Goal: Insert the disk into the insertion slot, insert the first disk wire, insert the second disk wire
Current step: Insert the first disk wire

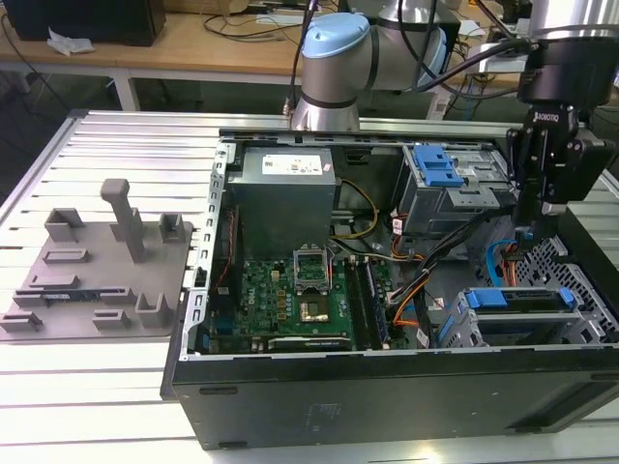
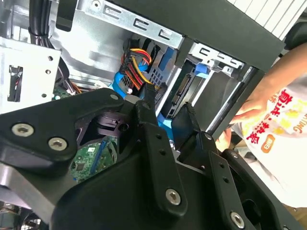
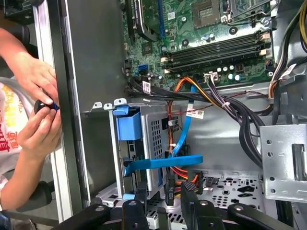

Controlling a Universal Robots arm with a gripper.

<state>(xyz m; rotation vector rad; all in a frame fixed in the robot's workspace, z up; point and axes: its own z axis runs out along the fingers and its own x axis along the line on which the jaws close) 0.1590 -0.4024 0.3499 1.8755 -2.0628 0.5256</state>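
The disk [image 1: 517, 298], in its blue caddy, lies inside the insertion slot [image 1: 580, 324], the grey perforated cage at the case's front corner on the exterior view's right. My gripper [image 1: 527, 237] hangs just above the disk's rear end. In the first wrist view the gripper [image 3: 165, 194] is partly open, with a black connector [image 3: 170, 184] standing between the fingers beside a plug with red wires [image 3: 190, 184]. A blue flat cable [image 3: 184, 129] runs down to that spot. In the second wrist view the gripper [image 2: 167, 108] frames the blue caddy [image 2: 165, 123], with a red-yellow-black wire plug [image 2: 136, 67] just beyond.
A person's hands [image 3: 36, 110] work at the case's outer wall close to the cage, also seen as a hand [image 2: 254, 108] in the second wrist view. A taller cage with a blue latch [image 1: 440, 174], the motherboard [image 1: 300, 290] and black cable bundles [image 3: 240, 120] crowd the case. A grey fixture plate [image 1: 92, 266] lies outside.
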